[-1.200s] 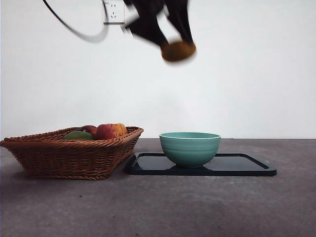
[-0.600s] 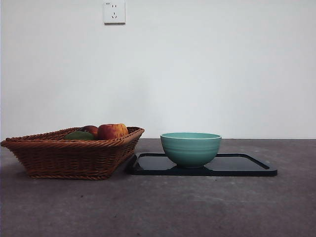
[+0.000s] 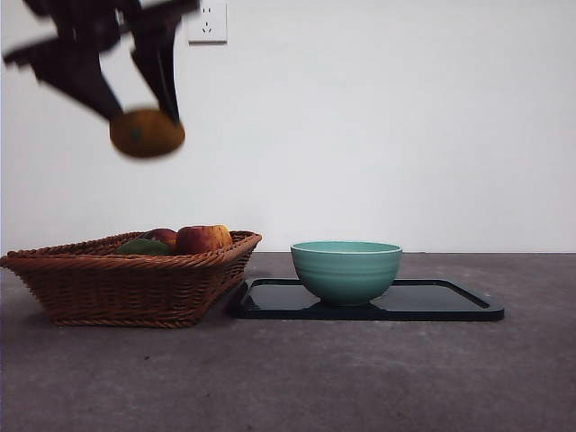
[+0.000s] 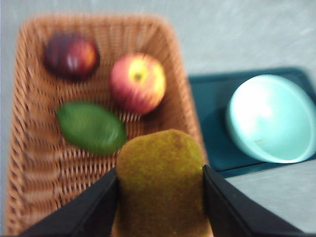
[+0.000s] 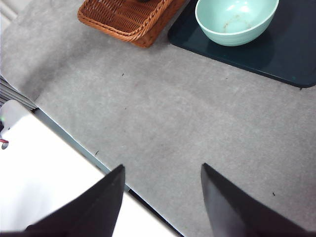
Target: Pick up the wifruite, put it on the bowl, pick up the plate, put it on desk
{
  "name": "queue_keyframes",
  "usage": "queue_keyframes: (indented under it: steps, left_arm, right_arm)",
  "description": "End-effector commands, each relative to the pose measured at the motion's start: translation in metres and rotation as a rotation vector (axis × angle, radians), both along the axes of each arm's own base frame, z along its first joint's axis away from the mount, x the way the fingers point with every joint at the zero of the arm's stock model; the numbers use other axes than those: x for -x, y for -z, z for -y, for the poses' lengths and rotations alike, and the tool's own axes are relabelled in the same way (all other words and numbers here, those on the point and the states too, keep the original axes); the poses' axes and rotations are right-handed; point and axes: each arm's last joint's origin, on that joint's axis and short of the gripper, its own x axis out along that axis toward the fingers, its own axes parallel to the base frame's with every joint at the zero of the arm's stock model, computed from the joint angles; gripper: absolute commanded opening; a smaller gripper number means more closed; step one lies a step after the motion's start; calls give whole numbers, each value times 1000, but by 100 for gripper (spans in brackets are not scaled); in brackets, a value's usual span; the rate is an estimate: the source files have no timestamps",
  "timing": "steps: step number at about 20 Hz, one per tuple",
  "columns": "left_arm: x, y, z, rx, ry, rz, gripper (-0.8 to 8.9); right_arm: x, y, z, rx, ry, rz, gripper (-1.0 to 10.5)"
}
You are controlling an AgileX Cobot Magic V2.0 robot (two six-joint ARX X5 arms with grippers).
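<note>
A brown fuzzy kiwifruit (image 3: 147, 133) hangs high above the wicker basket (image 3: 126, 283), and my left gripper (image 3: 147, 119) is shut on it. In the left wrist view the kiwifruit (image 4: 160, 182) fills the gap between the two black jaws, over the basket's (image 4: 29, 163) near end. The teal-green bowl (image 3: 346, 270) is empty and stands to the right on a flat black tray (image 3: 450, 301). No plate shows. My right gripper (image 5: 162, 168) is open over bare desk (image 5: 173, 113), near its edge and far from the bowl (image 5: 236, 19).
A red-yellow apple (image 4: 138, 83), a green fruit (image 4: 91, 127) and a dark red fruit (image 4: 70, 55) lie in the basket. The tray's left end almost touches the basket. A white surface (image 5: 44, 168) borders the desk's edge. A wall socket (image 3: 207, 22) is behind.
The gripper with the kiwifruit was high above the bowl a second ago, left the front view, and now shows at the upper left above the basket. Bowl, tray and basket have not moved.
</note>
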Motion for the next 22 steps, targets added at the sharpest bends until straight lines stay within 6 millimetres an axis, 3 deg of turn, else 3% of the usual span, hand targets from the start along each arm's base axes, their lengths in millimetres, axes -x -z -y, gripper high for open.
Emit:
queue_keyframes:
  steps: [1,7,13,16,19,22]
  left_arm:
    - [-13,24,4,-9,-48,-22,209]
    - [-45,78,13,-73,-67,-122,210]
    - [-59,116,19,-113,-71,-200,220]
    - [-58,117,20,-114,-69,-208,383]
    - [-53,107,21,-105,-61,-190,386]
    - [-43,74,16,-61,-58,-111,385]
  right_arm:
    - [-1,-2,-1,1,-11,11,245]
    - [-1,-2,-1,0,-9,8,245]
    - [-1,-2,-1,-3,-5,5,245]
    - [-1,-2,-1,-4,-4,4,245]
    - [-1,-2,-1,-4,-4,3,245]
    - [-1,-2,-1,-4,-4,3,245]
